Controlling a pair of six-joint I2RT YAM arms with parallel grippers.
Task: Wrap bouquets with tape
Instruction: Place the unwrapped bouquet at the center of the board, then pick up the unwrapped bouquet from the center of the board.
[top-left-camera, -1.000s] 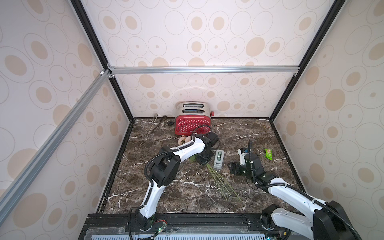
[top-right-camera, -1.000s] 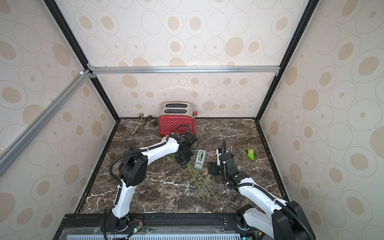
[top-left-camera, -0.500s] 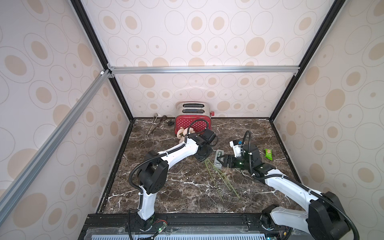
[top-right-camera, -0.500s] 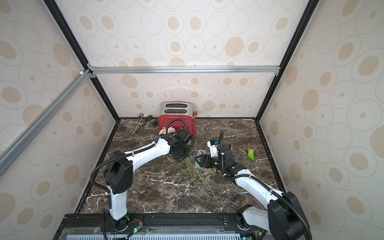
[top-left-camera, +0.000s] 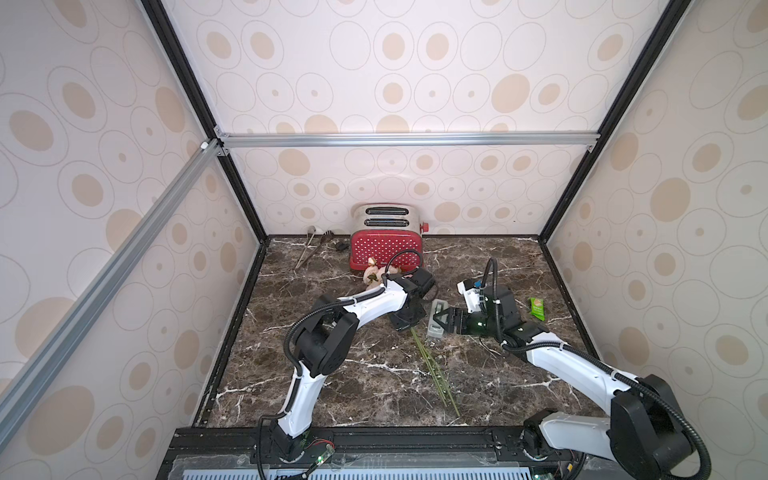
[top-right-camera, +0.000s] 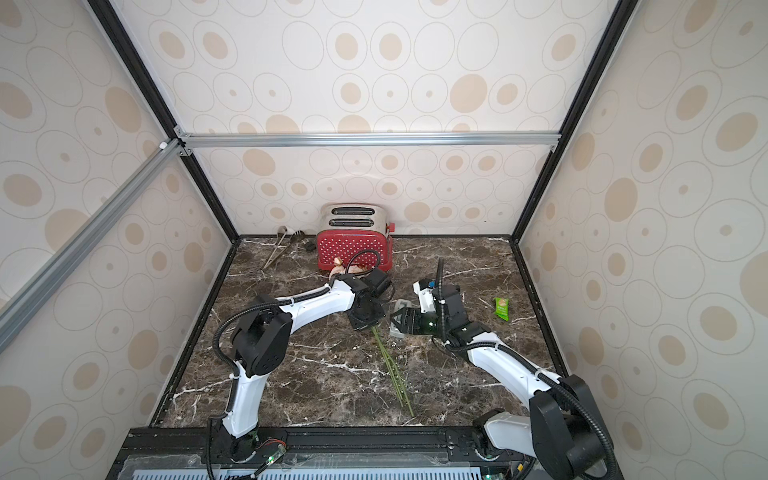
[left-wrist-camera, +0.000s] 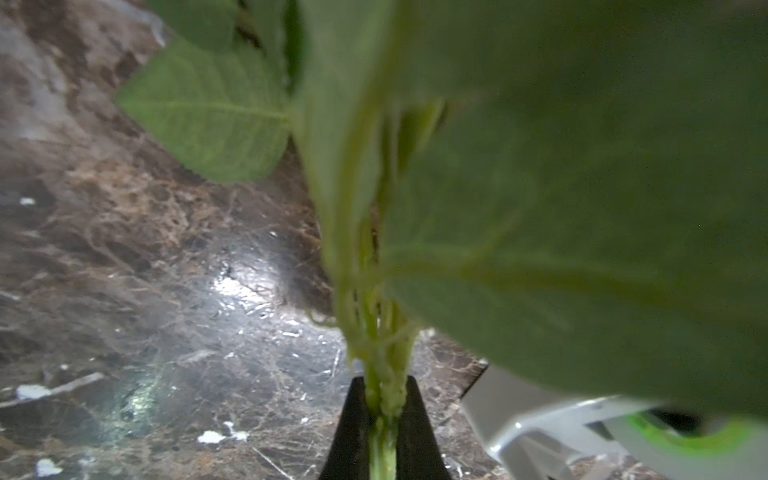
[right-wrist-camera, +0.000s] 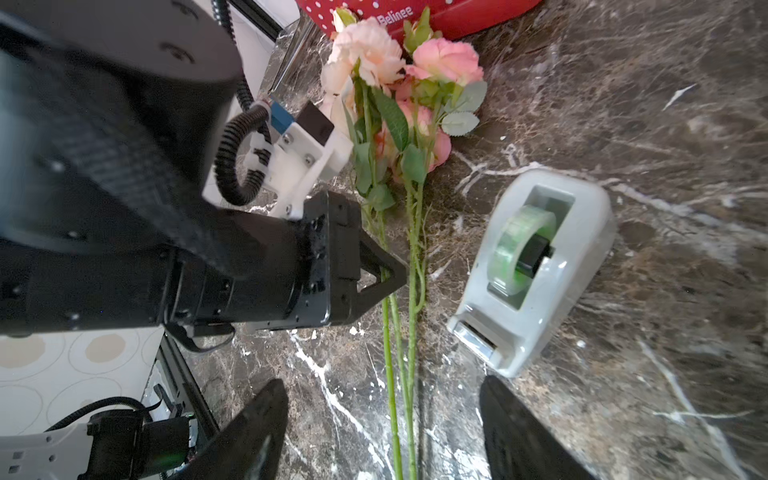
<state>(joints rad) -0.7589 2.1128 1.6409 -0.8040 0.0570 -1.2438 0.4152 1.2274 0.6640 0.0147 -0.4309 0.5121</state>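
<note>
In both top views the left gripper (top-left-camera: 406, 323) is clamped on the bouquet (top-left-camera: 371, 274) where the leaves give way to bare stems (top-left-camera: 432, 370). The blooms lie behind it toward the red toaster (top-left-camera: 384, 249), and the stems trail out past it toward the near edge of the marble table (top-left-camera: 332, 374). The right gripper (top-left-camera: 439, 321), jaws apart and empty, hangs right at the tape dispenser (top-left-camera: 434, 305). The dispenser sits between the two grippers, just beside the stems. Whether a finger touches it cannot be told from here.

In the left wrist view the black fingers (left-wrist-camera: 353, 424) pinch the stem bundle, blurred leaves (left-wrist-camera: 540, 208) fill most of the frame, and the dispenser's pale body (left-wrist-camera: 519, 432) lies just off to one side of the fingertips.

In the right wrist view the open fingers (right-wrist-camera: 257, 432) straddle the stems. The dispenser (right-wrist-camera: 536, 270) lies just ahead, off the finger farther from the left gripper (right-wrist-camera: 374, 274). Its cutter end is nearest and its long axis runs at a clear slant to the stems. The right arm looks the nearer one to the tape, so the coming move probably turns on a short sideways shift off the stems to that cutter end.
</note>
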